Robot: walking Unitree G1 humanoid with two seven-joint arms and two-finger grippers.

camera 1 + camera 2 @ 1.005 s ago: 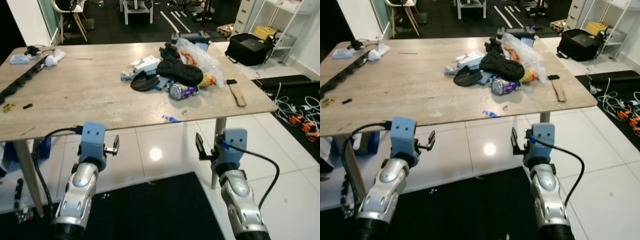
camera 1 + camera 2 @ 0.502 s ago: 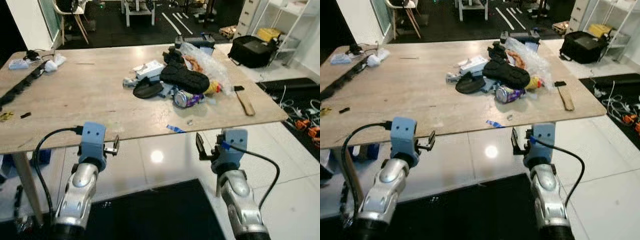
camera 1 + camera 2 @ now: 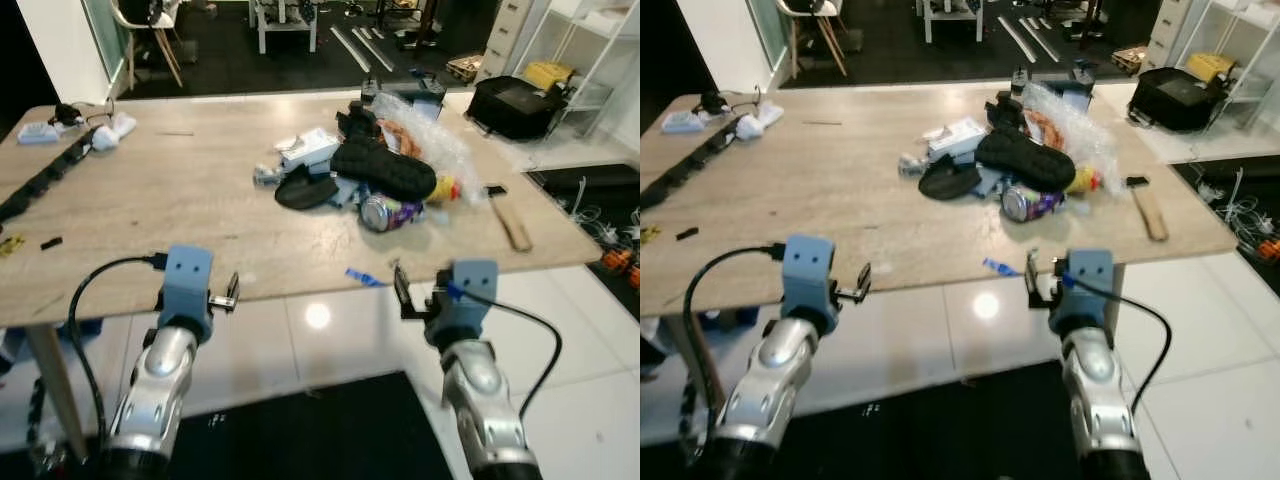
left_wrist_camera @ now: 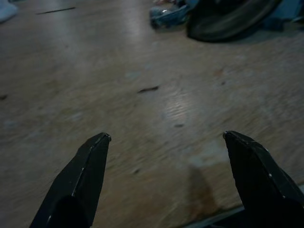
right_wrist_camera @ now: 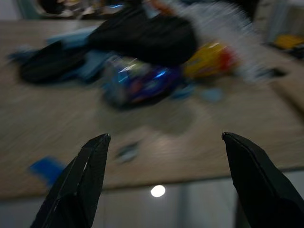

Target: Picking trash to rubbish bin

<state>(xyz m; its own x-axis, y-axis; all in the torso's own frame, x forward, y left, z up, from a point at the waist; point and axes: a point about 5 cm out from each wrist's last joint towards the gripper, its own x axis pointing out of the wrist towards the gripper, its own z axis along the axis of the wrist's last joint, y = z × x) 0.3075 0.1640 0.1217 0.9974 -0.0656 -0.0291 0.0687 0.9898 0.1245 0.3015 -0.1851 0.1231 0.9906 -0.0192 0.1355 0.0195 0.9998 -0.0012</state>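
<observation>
Black suitcase and white shelving beyond the wooden table

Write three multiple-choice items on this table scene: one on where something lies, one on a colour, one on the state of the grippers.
1. Where does the crushed can lie?
A. On the floor
B. On the table, at the near edge of the trash pile
C. In the left gripper

2. What colour is the small scrap near the table's front edge?
A. Blue
B. Red
C. Green

3. How are the left gripper and right gripper?
A. Both shut on trash
B. One open, one shut
C. Both open and holding nothing

Answers: 1 B, the can rests on the wood just in front of the black shoe. 2 A, the scrap shows blue. 3 C, both wrist views show fingers spread with nothing between.
</observation>
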